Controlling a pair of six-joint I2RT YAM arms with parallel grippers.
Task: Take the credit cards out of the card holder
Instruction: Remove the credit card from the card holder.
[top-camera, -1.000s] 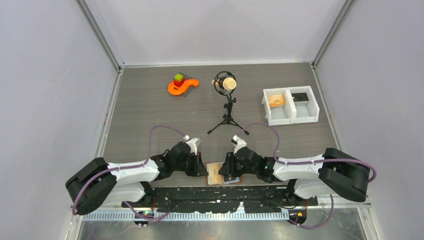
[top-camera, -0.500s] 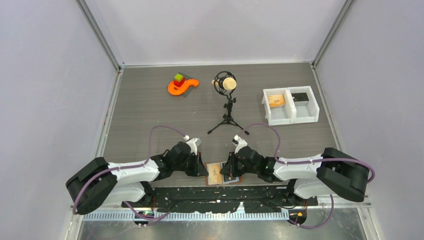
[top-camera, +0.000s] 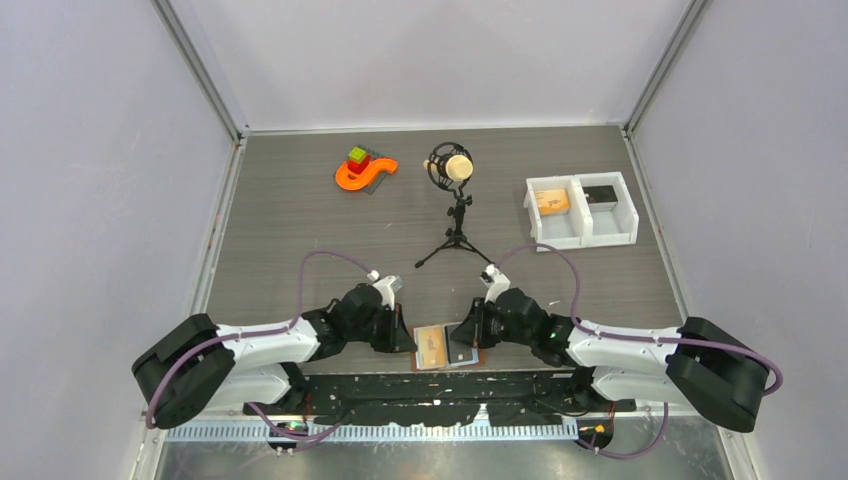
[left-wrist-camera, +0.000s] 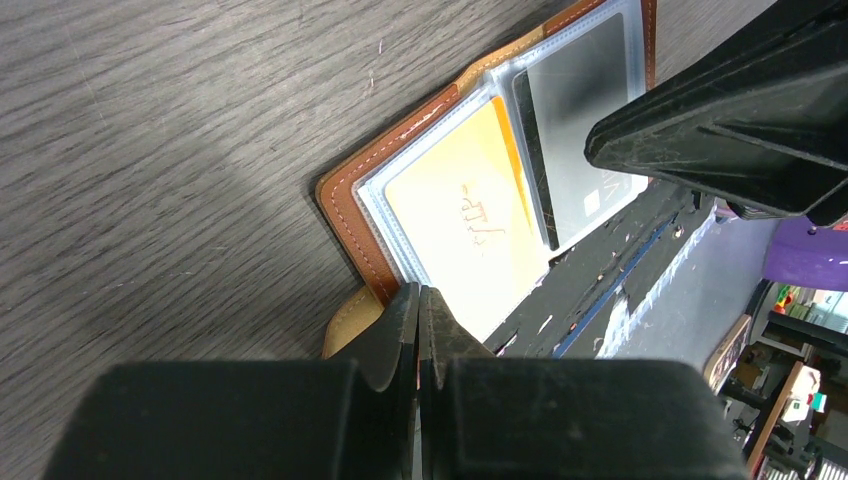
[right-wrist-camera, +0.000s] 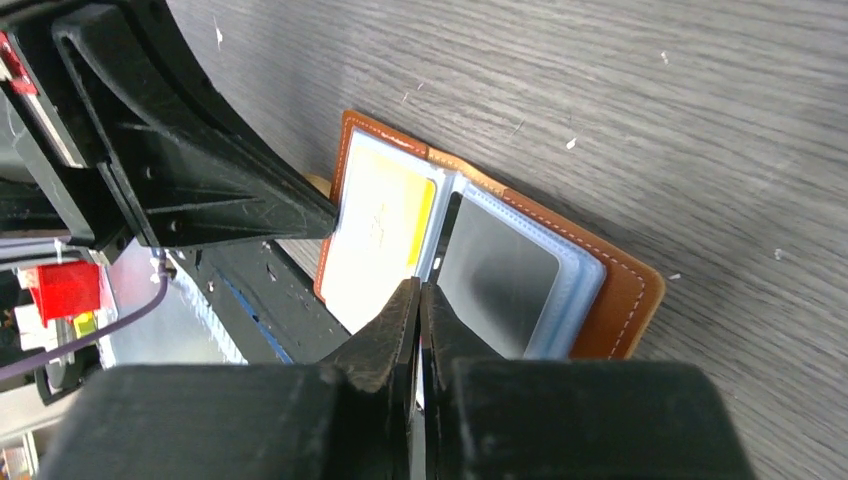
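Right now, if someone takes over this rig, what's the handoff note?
Left gripper: shut, tips at the edge of the card holder beside its tab; can't confirm it pinches anything.
Right gripper: shut, tips at the fold between the clear sleeves; same doubt.
The card holder lies open at the table's near edge, between the arms.
Done: holder opened.
Left: yellow card and grey card sit in their sleeves; pull both out.
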